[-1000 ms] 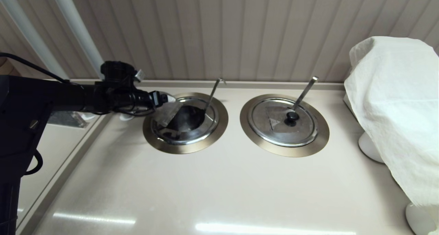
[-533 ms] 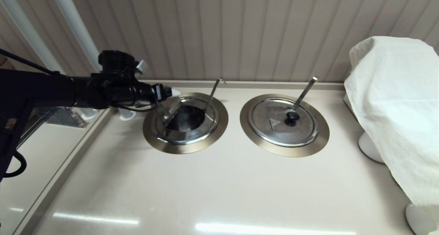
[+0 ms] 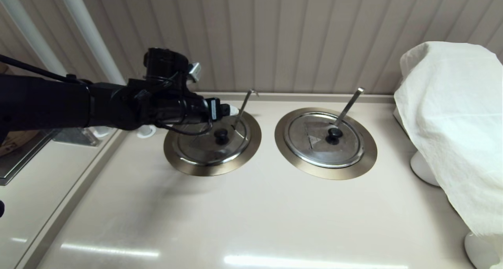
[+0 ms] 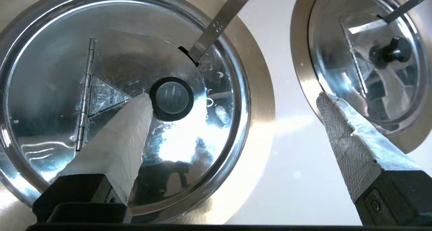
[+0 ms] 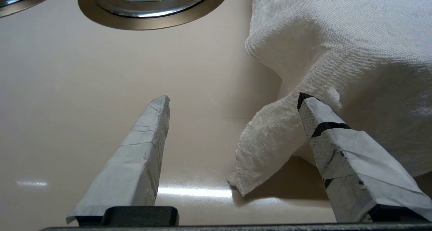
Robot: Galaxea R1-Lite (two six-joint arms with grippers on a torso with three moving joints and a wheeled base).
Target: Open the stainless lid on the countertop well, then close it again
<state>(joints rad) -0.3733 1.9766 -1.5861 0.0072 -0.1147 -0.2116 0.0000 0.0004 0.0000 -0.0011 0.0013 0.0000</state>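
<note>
The stainless lid (image 3: pixel 202 145) lies flat and shut on the countertop well (image 3: pixel 214 170), its black knob (image 3: pixel 221 134) upright. The thin hook-tipped rod (image 3: pixel 245 101) sticks up through the lid's notch at the far side. My left gripper (image 3: pixel 230 112) hovers just above the lid's far part, open and empty. In the left wrist view the left gripper (image 4: pixel 233 96) spans wide. One fingertip (image 4: pixel 141 101) sits beside the knob (image 4: pixel 171 98) on the lid (image 4: pixel 50 72). The other fingertip (image 4: pixel 325 101) is over the twin well's edge. My right gripper (image 5: pixel 233 98) stays parked low over the counter, open.
The twin lid (image 3: pixel 314 141) with a flat straight handle (image 3: pixel 349 102) sits shut in its ring (image 3: pixel 326 174) to the right. A white cloth (image 3: pixel 452 123) covers something at the right edge; a cloth corner (image 5: pixel 263 150) hangs between my right fingers. A wall runs behind.
The lid was held tilted up over the dark well; now it lies flat and shut. My left gripper has let go and moved right and up, over the knob.
</note>
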